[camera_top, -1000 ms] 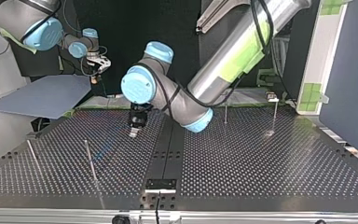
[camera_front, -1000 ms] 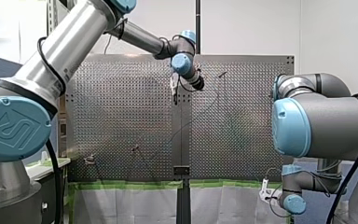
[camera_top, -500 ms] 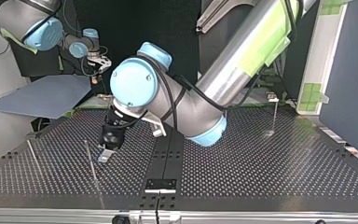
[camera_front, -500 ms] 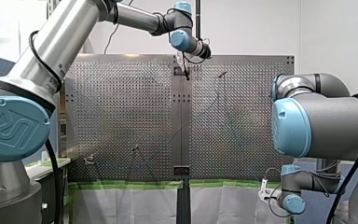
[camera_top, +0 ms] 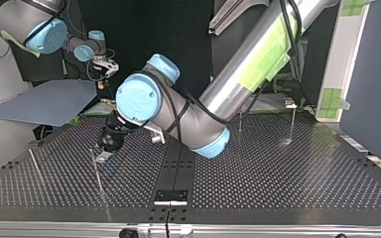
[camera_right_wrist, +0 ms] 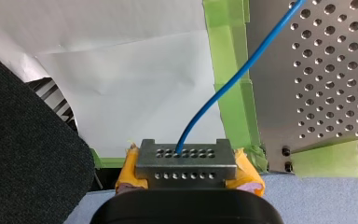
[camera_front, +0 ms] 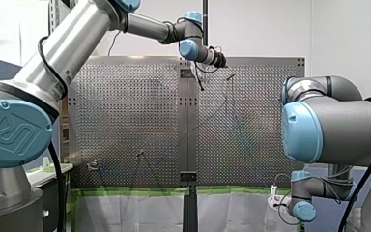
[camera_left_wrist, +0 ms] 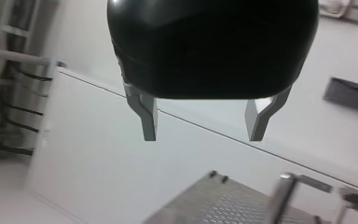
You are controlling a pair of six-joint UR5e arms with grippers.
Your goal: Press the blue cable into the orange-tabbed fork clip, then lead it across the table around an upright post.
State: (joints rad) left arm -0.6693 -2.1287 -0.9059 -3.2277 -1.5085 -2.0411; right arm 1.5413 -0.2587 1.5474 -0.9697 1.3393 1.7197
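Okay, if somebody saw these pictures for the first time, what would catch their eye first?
First, my left arm, looming across the perforated table in the top view, its tip close to a thin upright post; the left wrist view shows its jaws open and empty. Then the blue cable in the right wrist view, running from my right arm's shut jaws over green tape and out of the picture.

The perforated metal table [camera_top: 287, 168] has a black strip [camera_top: 177, 171] along its middle, with a small black bracket [camera_top: 170, 196] at the strip's near end in the top view. Green tape [camera_right_wrist: 230, 79] runs along one table edge, and a white sheet [camera_right_wrist: 135, 88] lies just beside it. A blue-grey board [camera_top: 44, 101] lies at the top view's left, beyond the table. Green tape squares [camera_top: 333, 99] are stuck on a white frame [camera_top: 346, 59] at the same view's right.
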